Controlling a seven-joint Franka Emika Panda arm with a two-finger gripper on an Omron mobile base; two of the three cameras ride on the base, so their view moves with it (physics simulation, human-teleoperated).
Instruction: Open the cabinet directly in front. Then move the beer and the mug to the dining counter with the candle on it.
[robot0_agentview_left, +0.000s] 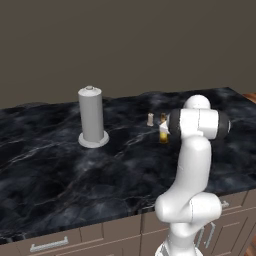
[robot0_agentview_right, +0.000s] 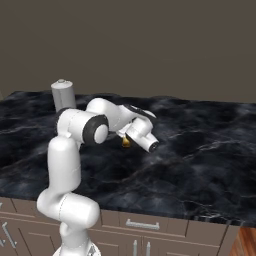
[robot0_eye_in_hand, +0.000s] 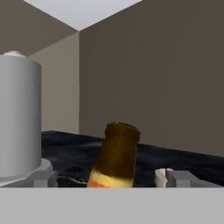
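On dining counter (robot0_agentview_left: 60, 170): one beer (robot0_eye_in_hand: 114, 157); one candle (robot0_agentview_left: 150, 119); fingers (robot0_eye_in_hand: 177, 177) wide, empty.

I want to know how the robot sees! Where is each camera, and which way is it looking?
Left base view: behind the arm on its left, looking down over the dining counter; the white arm rises at lower right, before the beer.
Right base view: behind on its right, same counter; the arm rises at lower left.
Hand view: on the hand, looking along the open claw at the beer.
Shared: all three show the beer and the tall grey cylinder; left base and hand views share the candle.
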